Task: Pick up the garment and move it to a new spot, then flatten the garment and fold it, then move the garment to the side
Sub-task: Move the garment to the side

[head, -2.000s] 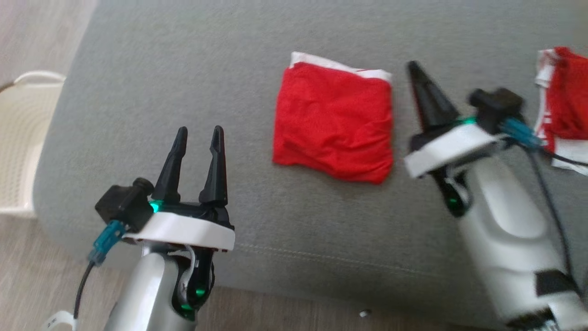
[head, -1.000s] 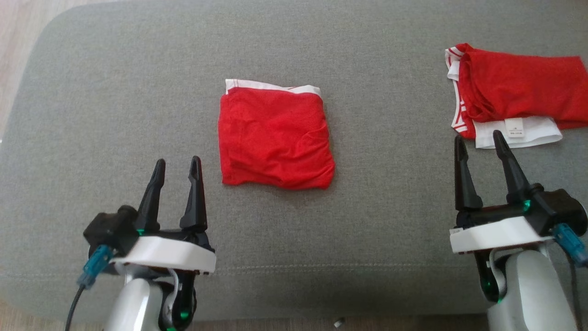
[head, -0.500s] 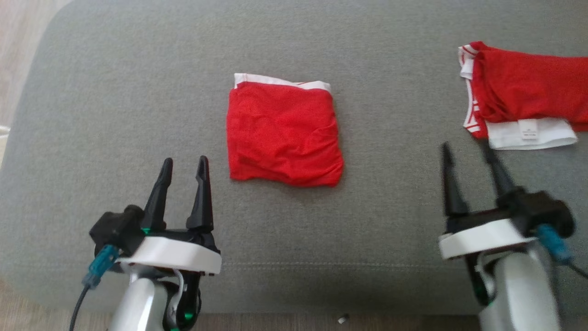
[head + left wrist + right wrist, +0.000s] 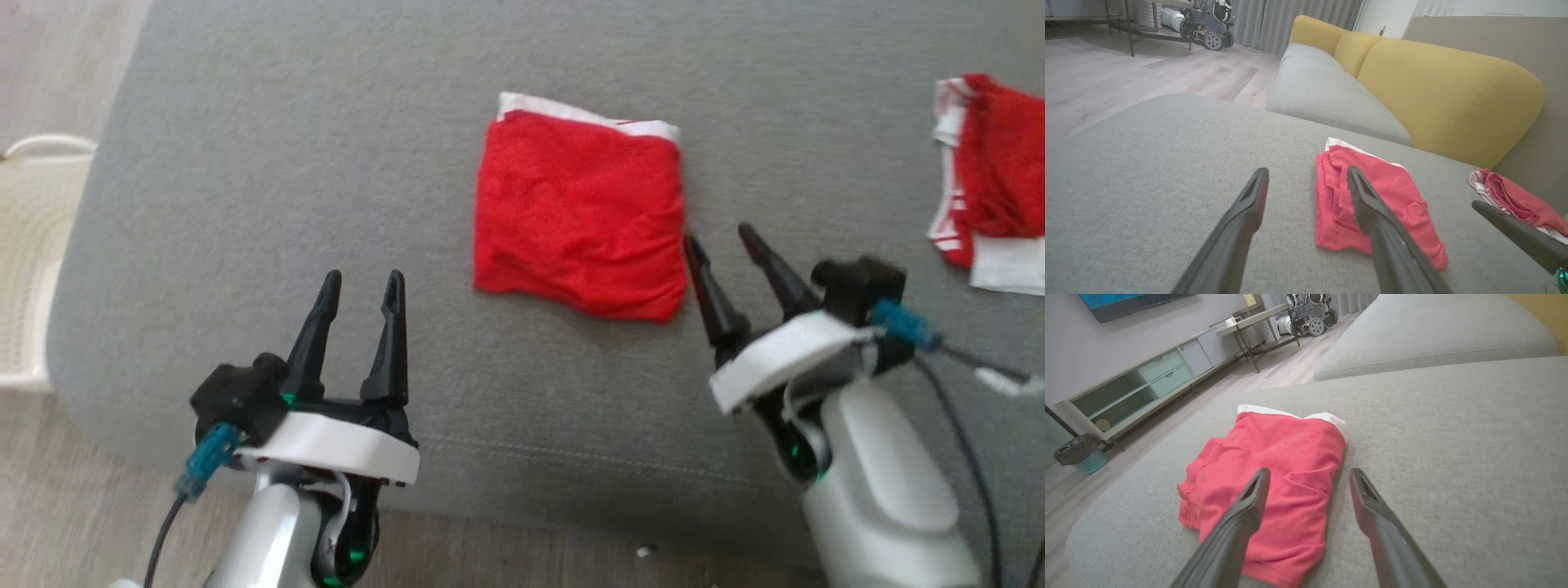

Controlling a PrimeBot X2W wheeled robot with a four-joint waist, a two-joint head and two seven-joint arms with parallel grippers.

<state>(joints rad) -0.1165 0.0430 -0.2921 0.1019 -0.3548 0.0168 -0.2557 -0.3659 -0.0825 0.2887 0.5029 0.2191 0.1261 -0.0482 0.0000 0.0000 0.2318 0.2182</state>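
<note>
A red garment (image 4: pixel 580 212) with a white waistband lies folded into a square in the middle of the grey cushion (image 4: pixel 286 163); it also shows in the wrist views (image 4: pixel 1404 196) (image 4: pixel 1282 449). My right gripper (image 4: pixel 720 237) is open just off the garment's near right corner, above the cushion; in its own wrist view (image 4: pixel 1309 472) the left finger overlaps the garment's middle. Down at the cushion's front left, my left gripper (image 4: pixel 364 279) (image 4: pixel 1307 171) is open and empty, a little left of the garment.
A second red-and-white garment (image 4: pixel 992 163) (image 4: pixel 1511 196) lies crumpled at the cushion's right. A white basket (image 4: pixel 33 245) stands on the wooden floor to the left. A yellow sofa back (image 4: pixel 1445 90) rises behind. The cushion's front edge runs just past my wrists.
The head camera has swung, shifting the whole picture. My right gripper has moved left from beside the crumpled garment to the folded garment's right corner. The left gripper has stayed put.
</note>
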